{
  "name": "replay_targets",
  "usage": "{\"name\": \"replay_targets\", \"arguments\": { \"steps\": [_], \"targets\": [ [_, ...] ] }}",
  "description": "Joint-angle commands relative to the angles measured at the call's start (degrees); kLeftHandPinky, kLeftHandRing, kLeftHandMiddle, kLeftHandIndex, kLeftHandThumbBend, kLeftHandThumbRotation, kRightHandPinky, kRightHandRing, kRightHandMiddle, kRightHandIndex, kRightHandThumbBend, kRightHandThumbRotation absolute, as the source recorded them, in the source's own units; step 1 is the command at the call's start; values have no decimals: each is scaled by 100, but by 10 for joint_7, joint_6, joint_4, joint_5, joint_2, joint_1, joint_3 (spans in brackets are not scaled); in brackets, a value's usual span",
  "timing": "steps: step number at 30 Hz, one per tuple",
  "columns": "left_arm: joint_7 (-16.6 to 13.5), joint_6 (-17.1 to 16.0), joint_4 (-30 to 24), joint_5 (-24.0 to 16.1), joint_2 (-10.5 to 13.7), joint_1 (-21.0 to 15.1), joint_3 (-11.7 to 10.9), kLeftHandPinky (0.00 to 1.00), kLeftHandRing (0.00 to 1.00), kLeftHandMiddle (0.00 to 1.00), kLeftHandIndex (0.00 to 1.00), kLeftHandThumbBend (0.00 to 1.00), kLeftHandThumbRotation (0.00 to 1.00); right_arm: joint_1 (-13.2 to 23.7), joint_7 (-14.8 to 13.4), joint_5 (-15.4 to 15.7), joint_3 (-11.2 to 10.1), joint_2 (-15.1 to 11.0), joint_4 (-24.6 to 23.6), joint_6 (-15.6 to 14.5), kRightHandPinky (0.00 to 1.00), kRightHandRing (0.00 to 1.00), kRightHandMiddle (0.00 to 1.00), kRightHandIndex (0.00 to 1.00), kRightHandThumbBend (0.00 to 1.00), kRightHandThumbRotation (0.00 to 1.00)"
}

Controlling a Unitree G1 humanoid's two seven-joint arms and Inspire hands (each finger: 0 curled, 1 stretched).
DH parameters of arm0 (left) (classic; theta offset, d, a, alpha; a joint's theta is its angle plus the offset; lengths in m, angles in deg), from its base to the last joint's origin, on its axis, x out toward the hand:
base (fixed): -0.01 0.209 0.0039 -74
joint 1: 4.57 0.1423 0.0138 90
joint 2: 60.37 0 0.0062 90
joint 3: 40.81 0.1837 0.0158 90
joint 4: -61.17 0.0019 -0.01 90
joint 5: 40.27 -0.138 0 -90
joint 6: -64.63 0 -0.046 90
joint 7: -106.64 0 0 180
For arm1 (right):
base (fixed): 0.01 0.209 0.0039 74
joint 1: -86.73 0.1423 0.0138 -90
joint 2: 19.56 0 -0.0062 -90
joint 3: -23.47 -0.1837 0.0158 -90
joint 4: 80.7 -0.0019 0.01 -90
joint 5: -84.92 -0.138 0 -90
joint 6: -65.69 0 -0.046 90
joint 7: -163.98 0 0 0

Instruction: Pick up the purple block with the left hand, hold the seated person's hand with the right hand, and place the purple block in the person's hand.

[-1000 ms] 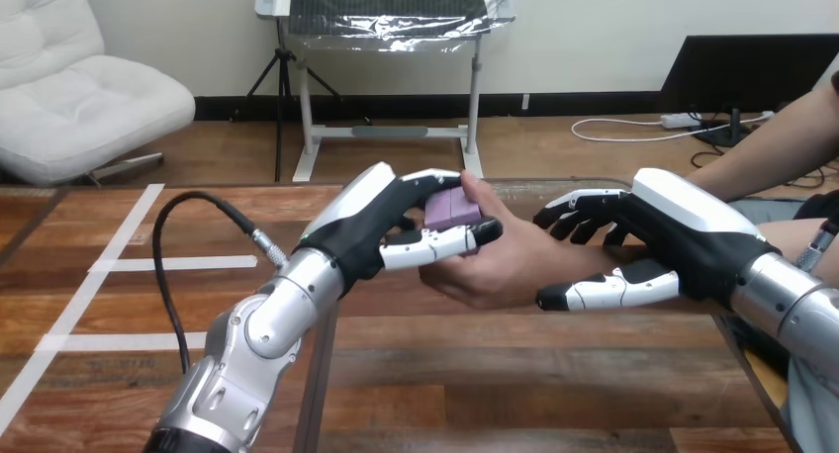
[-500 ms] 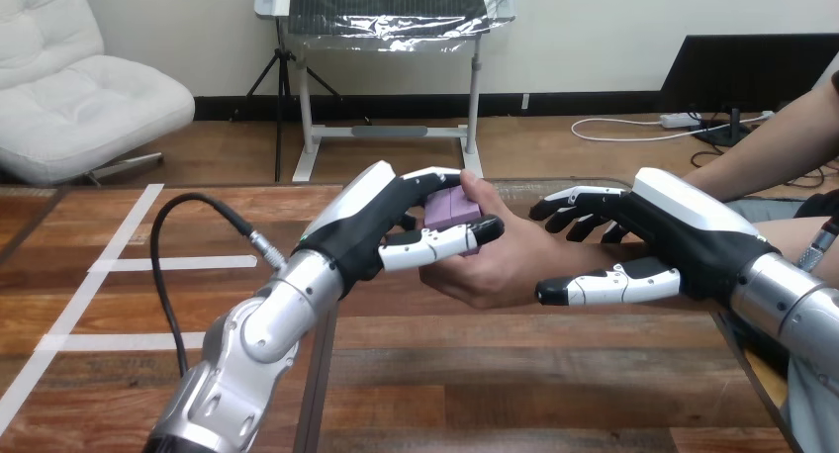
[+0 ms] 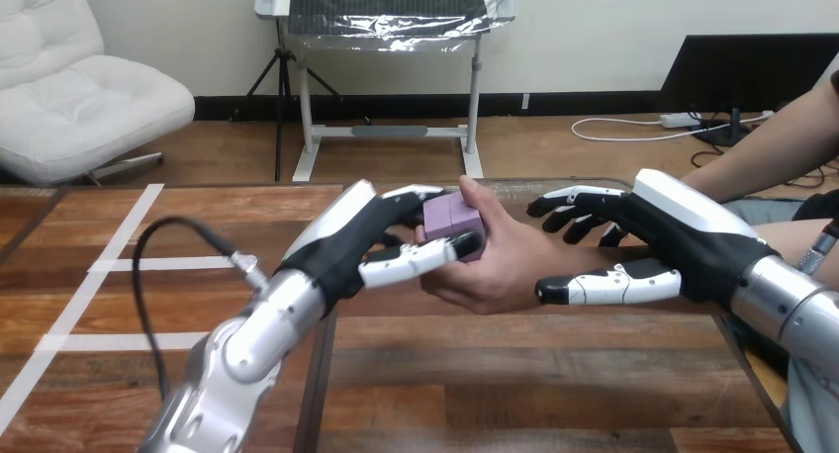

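Above the desk (image 3: pixel 554 374), the left robot hand (image 3: pixel 361 237) is sliding its thumb and fingers off the purple block (image 3: pixel 452 218), which the person's hand (image 3: pixel 500 265) is gripping; the right robot hand (image 3: pixel 683 240) is clasping the person's wrist (image 3: pixel 584 256), thumb in front, fingers curling behind.

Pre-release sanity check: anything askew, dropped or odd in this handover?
Nothing stands out. The small purple cube-shaped block is gripped in the person's hand, the fingers of the left hand sliding off it. The right hand is curled round the person's wrist. Nothing looks dropped or damaged.
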State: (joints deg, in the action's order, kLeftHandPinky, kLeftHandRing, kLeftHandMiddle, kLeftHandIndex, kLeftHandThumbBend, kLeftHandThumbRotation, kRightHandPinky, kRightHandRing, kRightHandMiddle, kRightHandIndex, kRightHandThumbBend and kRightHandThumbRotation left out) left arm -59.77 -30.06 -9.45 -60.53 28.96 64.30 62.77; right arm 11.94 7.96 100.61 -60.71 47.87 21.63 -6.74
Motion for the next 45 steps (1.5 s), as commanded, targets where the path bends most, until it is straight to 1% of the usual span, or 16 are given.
{"name": "replay_targets", "arguments": {
  "steps": [1,8,11,17,21,23,24,30,31,32,38,41,45],
  "targets": [
    [-15,-11,-43,15,8,-1,-24,73,84,84,82,69,78,-8,-5,-15,-2,21,13,6,57,73,79,84,95,74],
    [-21,-9,-67,24,5,23,-36,74,84,84,82,68,79,-13,-19,-26,-9,27,17,16,61,76,80,83,95,74],
    [-25,-10,-80,29,4,36,-41,74,84,83,81,68,79,-17,-25,-35,-14,33,17,15,63,77,81,84,95,74],
    [-35,-10,-110,38,0,65,-53,73,83,83,81,66,80,-26,-38,-58,-27,47,16,26,66,79,82,84,93,73],
    [-44,-19,-127,49,-4,87,-62,73,83,83,80,65,79,-31,-50,-68,-35,56,22,50,67,80,83,85,91,73],
    [-48,-22,-134,52,-4,95,-64,74,84,83,80,63,78,-32,-54,-71,-38,59,25,60,67,80,83,86,89,75],
    [-52,-25,-140,55,-5,103,-67,74,84,83,80,63,78,-33,-55,-78,-40,63,27,65,68,80,83,86,89,76],
    [-65,-39,-166,70,-10,135,-80,74,84,83,80,62,76,-40,-56,-107,-51,77,27,77,71,82,85,87,91,82],
    [-66,-41,-170,73,-10,140,-82,74,83,83,79,62,76,-41,-58,-108,-52,79,26,79,72,83,86,87,92,86],
    [-67,-43,-174,74,-10,144,-83,74,83,82,79,62,76,-42,-59,-110,-53,80,25,81,72,83,86,87,92,87],
    [-79,-52,-213,85,-11,180,-97,74,83,82,79,63,77,-49,-74,-117,-61,96,20,115,73,83,86,87,91,95],
    [-82,-52,-236,93,-13,199,-104,74,82,82,79,61,78,-54,-75,-131,-64,105,13,120,74,83,86,87,91,98],
    [-91,-54,-272,102,-16,225,-115,74,81,81,79,58,77,-63,-72,-162,-69,123,-2,118,76,84,86,86,92,99]
  ]
}}
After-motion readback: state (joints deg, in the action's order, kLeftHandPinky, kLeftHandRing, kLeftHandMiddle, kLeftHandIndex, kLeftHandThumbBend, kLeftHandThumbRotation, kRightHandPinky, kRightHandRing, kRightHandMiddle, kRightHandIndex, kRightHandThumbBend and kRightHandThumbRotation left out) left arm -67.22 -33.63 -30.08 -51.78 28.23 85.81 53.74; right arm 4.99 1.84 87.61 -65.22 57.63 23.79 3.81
